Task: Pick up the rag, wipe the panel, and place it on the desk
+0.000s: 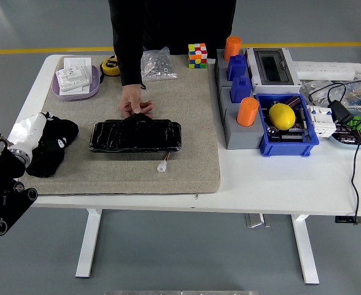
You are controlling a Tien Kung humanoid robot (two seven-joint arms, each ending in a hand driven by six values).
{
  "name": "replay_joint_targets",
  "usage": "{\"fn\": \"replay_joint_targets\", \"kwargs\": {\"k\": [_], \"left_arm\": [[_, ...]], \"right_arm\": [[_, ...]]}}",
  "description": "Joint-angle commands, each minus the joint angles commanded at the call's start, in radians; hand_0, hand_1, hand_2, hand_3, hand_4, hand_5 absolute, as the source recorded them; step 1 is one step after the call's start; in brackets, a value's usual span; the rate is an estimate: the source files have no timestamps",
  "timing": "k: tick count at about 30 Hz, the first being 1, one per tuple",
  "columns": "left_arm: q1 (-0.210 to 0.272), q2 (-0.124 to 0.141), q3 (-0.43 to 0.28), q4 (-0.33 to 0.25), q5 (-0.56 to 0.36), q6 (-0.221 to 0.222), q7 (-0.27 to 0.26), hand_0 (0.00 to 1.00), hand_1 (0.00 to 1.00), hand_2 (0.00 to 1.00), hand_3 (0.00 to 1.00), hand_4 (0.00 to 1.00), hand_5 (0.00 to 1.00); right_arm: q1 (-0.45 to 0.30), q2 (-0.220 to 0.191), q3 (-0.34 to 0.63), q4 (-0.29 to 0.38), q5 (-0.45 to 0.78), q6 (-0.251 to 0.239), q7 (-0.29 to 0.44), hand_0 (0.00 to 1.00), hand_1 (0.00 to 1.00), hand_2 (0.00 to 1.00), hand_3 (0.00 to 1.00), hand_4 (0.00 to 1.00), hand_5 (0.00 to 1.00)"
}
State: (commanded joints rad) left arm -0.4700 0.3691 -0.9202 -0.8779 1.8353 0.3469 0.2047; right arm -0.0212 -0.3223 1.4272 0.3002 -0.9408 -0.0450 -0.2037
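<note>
A white table (279,178) on grey floor carries a beige mat (193,123). The glossy black panel (135,136) lies mid-mat (a person's hand (133,101) touching its 12 o'clock edge). At 9 o'clock, the left hand (50,144) covers a dark rag (45,161); grip unclear.

Black rag (50,146) crumpled at mat's left edge; glossy black panel (135,136) flat mid-mat.
</note>
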Motion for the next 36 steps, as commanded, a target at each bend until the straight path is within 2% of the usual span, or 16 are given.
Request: {"fn": "replay_joint_targets", "kwargs": {"k": [5, 6, 9, 20, 24, 36], "left_arm": [[0.011, 0.003, 0.005, -0.017, -0.031, 0.023, -0.021, 0.256, 0.185, 0.492, 0.401, 0.117, 0.002], [0.015, 0.003, 0.004, -0.028, -0.038, 0.026, -0.025, 0.244, 0.178, 0.461, 0.331, 0.120, 0.002], [0.019, 0.002, -0.006, -0.051, -0.039, 0.025, -0.026, 0.244, 0.178, 0.461, 0.331, 0.120, 0.002], [0.011, 0.017, -0.050, -0.184, -0.009, 0.009, 0.013, 0.240, 0.173, 0.460, 0.335, 0.119, 0.002], [0.009, 0.013, -0.048, -0.223, 0.018, 0.005, 0.035, 0.234, 0.170, 0.463, 0.335, 0.115, 0.002], [-0.005, -0.013, 0.019, -0.229, 0.029, -0.002, 0.050, 0.234, 0.157, 0.458, 0.328, 0.084, 0.002]], "right_arm": [[-0.001, -0.001, -0.003, -0.003, 0.001, 0.002, -0.002, 0.694, 0.446, 0.637, 0.618, 0.998, 0.702], [-0.001, -0.001, -0.005, -0.003, 0.002, 0.003, -0.002, 0.693, 0.447, 0.638, 0.618, 0.998, 0.702], [0.000, -0.001, -0.007, -0.004, 0.003, 0.003, -0.002, 0.693, 0.447, 0.638, 0.618, 0.998, 0.702], [0.004, 0.000, -0.014, -0.005, 0.010, 0.002, 0.000, 0.693, 0.447, 0.638, 0.618, 0.998, 0.703], [0.005, -0.001, -0.012, -0.007, 0.010, 0.003, 0.002, 0.693, 0.447, 0.638, 0.619, 0.998, 0.703], [0.006, -0.003, -0.008, -0.009, 0.011, 0.004, 0.004, 0.693, 0.446, 0.638, 0.618, 0.998, 0.704]]}}
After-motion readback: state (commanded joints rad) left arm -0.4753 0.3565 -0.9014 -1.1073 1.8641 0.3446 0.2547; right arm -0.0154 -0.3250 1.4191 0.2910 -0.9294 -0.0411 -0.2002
